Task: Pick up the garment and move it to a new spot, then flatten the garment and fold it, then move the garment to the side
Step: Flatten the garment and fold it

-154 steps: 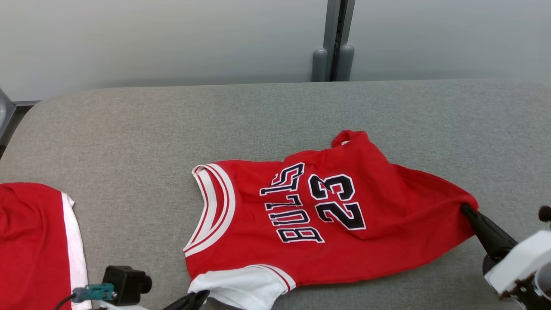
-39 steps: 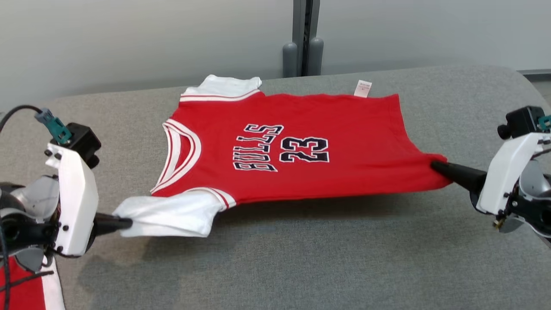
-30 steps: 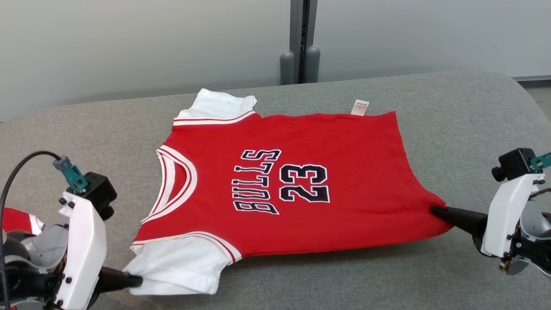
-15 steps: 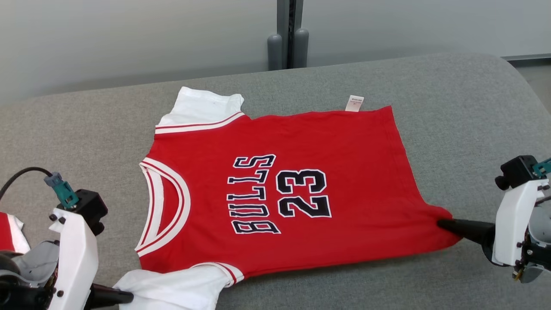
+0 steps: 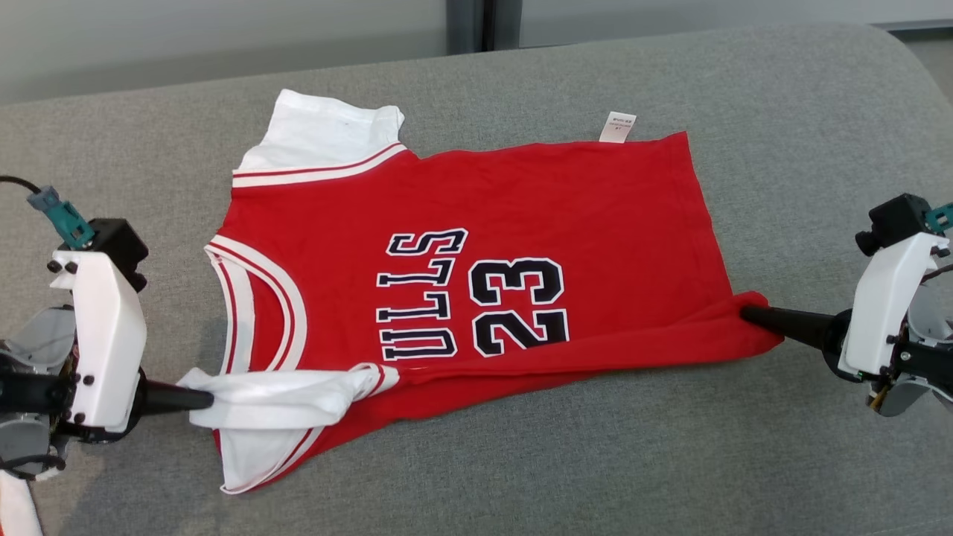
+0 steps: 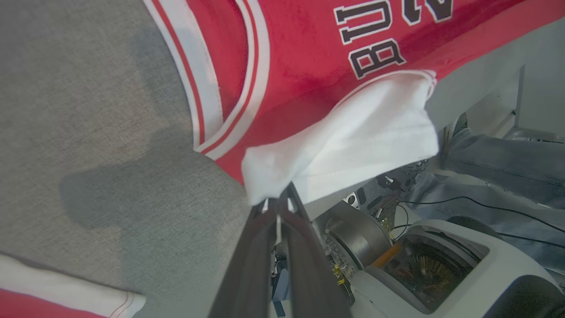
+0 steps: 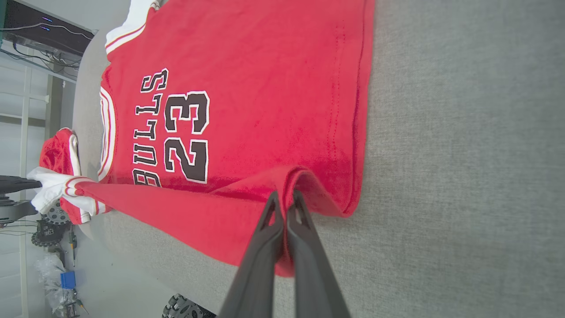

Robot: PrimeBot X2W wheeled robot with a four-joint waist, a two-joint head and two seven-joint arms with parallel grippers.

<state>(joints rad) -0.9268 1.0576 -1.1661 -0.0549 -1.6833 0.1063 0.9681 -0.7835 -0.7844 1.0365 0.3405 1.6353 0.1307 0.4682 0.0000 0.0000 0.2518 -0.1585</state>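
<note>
**Red jersey: spread flat, first fold under way**

Second red garment (image 6: 26, 309) sits at the far left, apart from the work and not involved.

Left tool (image 5: 207, 400) is clenched on the near sleeve (image 5: 275, 398), with white cloth bunched at its tips. The left wrist view confirms the pinch on the sleeve edge. Half a second ago that sleeve was already held up at the near edge. Now it is carried inward, and it hides the "B" of the print in the head view. The head camera has also shifted, so part of the picture change is not the cloth.

Jersey (image 5: 476, 201) is mid-surface (image 5: 521, 461), collar to the robot's left, hem to its right, print up. The far half lies flat, including the far sleeve (image 5: 320, 134) and the label (image 5: 618, 126). The near long edge is now raised in a ridge between the two tools.

Right tool (image 5: 744, 313) is clenched on the near hem corner (image 5: 756, 339). That corner is up off the surface and drawn inward, matching the left side.

Judgement: the move and flatten steps look done, and this is the start of the lengthwise fold. Both tools need to carry the near edge across evenly under tension, or the crease will skew. The bunched sleeve may land untidy.
</note>
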